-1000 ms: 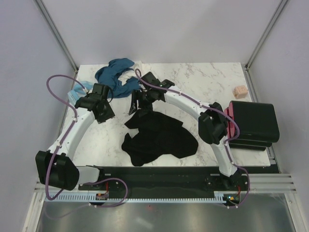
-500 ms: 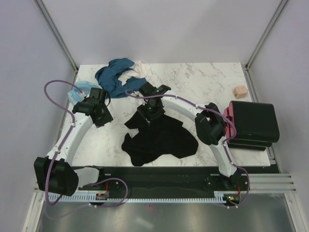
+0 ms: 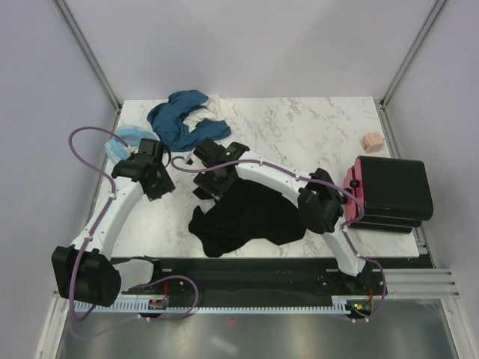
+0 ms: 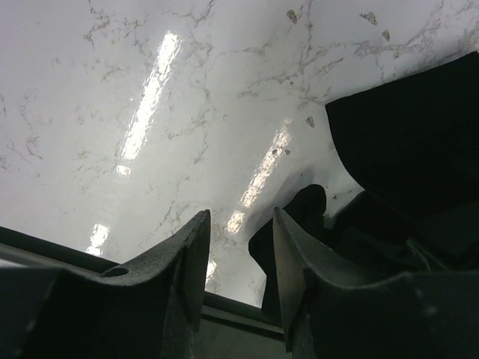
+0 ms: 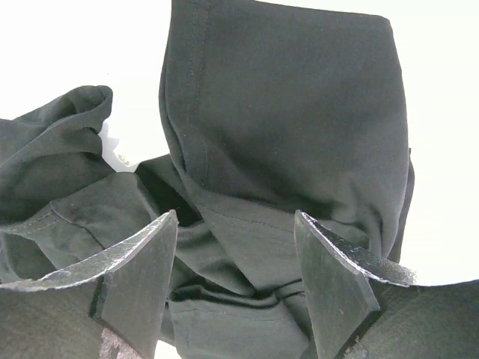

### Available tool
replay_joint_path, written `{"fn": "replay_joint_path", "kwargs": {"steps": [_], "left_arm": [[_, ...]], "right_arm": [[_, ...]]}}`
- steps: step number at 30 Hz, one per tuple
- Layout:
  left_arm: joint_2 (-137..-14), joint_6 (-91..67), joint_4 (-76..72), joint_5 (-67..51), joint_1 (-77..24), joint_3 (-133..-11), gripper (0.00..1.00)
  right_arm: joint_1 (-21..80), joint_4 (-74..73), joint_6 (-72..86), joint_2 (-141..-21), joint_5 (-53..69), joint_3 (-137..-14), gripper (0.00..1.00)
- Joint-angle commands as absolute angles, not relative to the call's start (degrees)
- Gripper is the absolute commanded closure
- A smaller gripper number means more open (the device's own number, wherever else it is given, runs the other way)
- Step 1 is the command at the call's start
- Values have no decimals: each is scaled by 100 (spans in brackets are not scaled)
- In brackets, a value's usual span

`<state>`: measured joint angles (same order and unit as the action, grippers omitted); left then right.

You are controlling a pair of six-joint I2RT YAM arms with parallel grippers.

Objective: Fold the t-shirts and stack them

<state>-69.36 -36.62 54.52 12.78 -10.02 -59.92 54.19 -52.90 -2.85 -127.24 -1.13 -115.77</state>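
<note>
The marble worktop carries a crumpled black shirt. Right of it sits a folded black stack. Behind it, leftward, lies a teal, white and blue heap. The right gripper hangs over the shirt's left end, jaws wide, gripping nothing. The left gripper is just left of the shirt, jaws half open, empty.

No legible text or markings

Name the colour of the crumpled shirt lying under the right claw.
Black. The crumpled shirt shows best in the right wrist view, where its seams and folds are clear.
</note>
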Motion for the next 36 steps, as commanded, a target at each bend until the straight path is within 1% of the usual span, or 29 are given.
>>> {"fn": "replay_joint_path", "kwargs": {"steps": [1,6,9,12,13,21,23,25,26,27,28,30,33,36], "left_arm": [[-6768,-3639,5537,1169,-967,-5880,54],[-6680,-3630,5598,1142,-976,-5836,54],[-6609,-3630,5642,1134,-976,-5836,54],[-6574,-3621,5730,1169,-976,-5854,54],[-6566,-3638,5757,1169,-976,-5854,54],[-6583,-3726,5766,1099,-976,-5853,55],[-6592,-3753,5757,1072,-976,-5862,55],[-6609,-3762,5739,1063,-976,-5871,55],[-6618,-3762,5748,1055,-976,-5880,55],[-6618,-3770,5739,1055,-976,-5889,56],[-6618,-3771,5731,1063,-976,-5889,55],[-6609,-3779,5739,1081,-976,-5889,55],[-6548,-3884,5739,1177,-976,-5880,55],[-6495,-4025,5722,1222,-976,-5889,54]], "right_arm": [[5423,-5142,-483,-12673,-62,-11663,28],[5519,-5063,-527,-12779,-9,-11917,28],[5511,-5054,-501,-13025,359,-12076,24],[5581,-5124,-457,-13236,633,-12260,26],[5607,-5115,-448,-13262,642,-12287,27],[5669,-5106,-466,-13535,159,-11980,25],[5660,-5063,-483,-13500,106,-11779,35],[5660,-4949,-457,-13483,-254,-11637,49],[5643,-4931,-466,-13474,-333,-11524,62],[5634,-4887,-440,-13482,-412,-11470,92],[5608,-4878,-396,-13456,-622,-11426,100],[5564,-4878,-378,-13369,-624,-11329,100],[5528,-4904,-316,-12930,-746,-11320,100],[5502,-4992,-194,-12192,-949,-11574,100]]}}
